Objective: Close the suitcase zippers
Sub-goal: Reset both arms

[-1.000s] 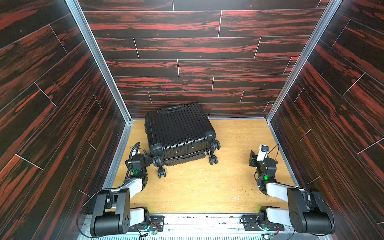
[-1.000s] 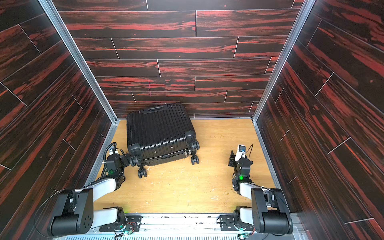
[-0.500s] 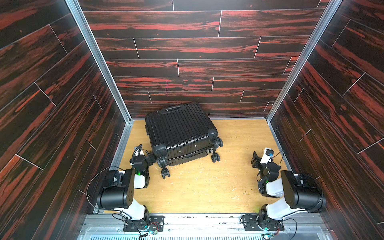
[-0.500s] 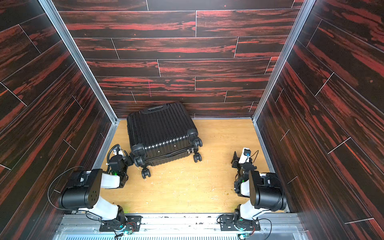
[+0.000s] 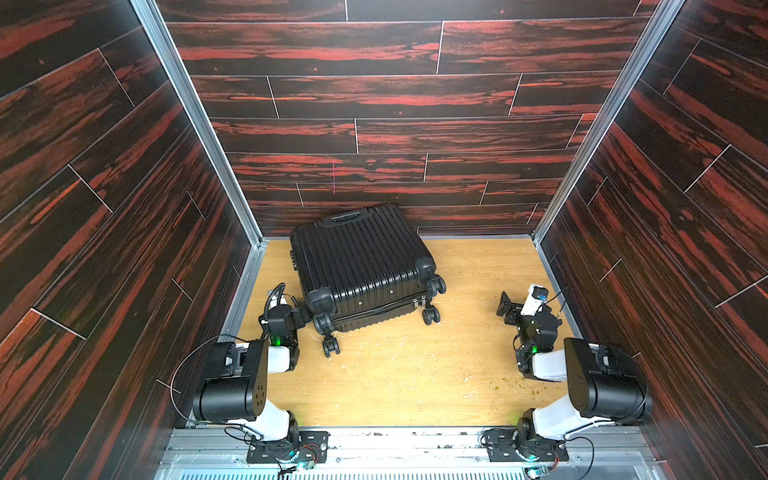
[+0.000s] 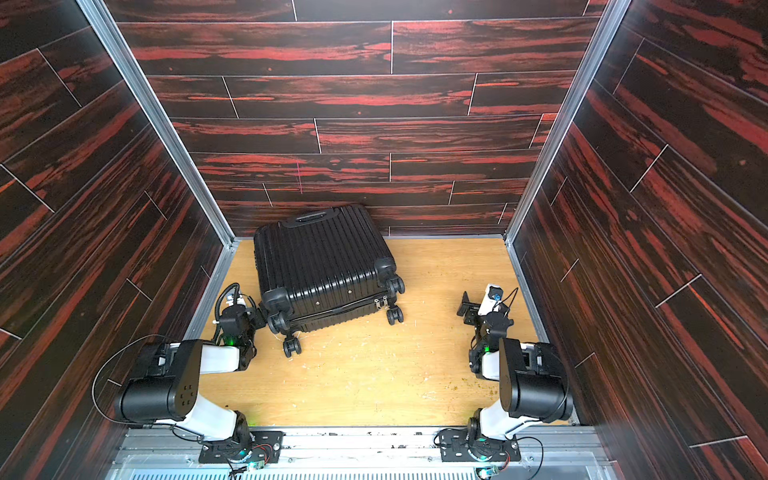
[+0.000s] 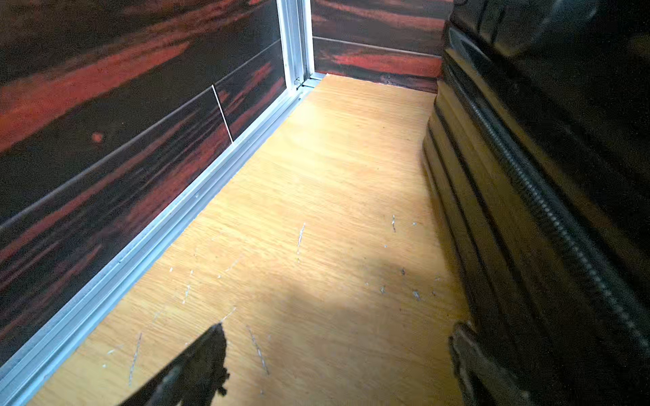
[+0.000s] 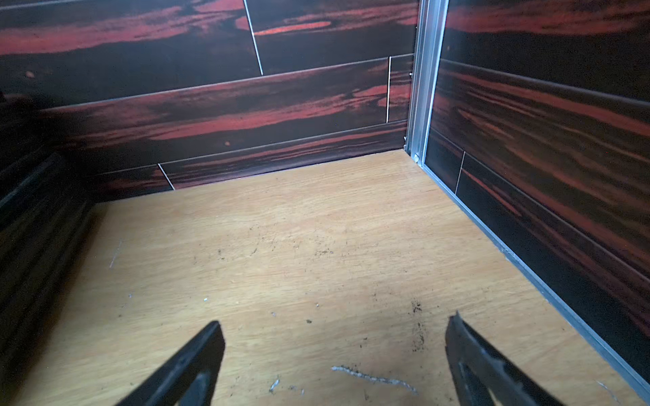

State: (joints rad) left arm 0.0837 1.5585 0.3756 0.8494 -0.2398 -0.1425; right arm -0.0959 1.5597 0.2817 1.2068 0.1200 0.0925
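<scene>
The black hard-shell suitcase (image 5: pixel 361 257) lies flat on the plywood floor (image 5: pixel 415 374), upper left of centre in both top views. Its carry handle points at the back wall and its wheels at the arm bases. The two ribbed shells are folded together.

The left gripper (image 5: pixel 302 316) sits low just beside the case's near-left wheel (image 5: pixel 319 300). In the left wrist view its jaws stand wide apart with only bare floor between them, and one finger (image 7: pixel 471 362) is close against the shell. The zipper track (image 7: pixel 548 211) runs along that flank at the right of the frame, and its teeth look meshed there.

The right gripper (image 5: pixel 509 307) hangs at the right of the frame, well apart from the case. Its jaws are spread and empty over the floor in the right wrist view (image 8: pixel 334 337).

In both top views the seam on the wheel end shows as a thin line, perhaps slightly parted. Small metal pulls (image 5: pixel 418 303) hang near the near-right wheel. I cannot tell whether that stretch is fully zipped.

Neither arm holds a pull, so I judge this to be a moment between grasps. If the wheel-end seam is open, the next move calls for the right arm to reach across, pinch a pull finely and draw it along the track. The left gripper would brace the case against rolling on its wheels.
</scene>
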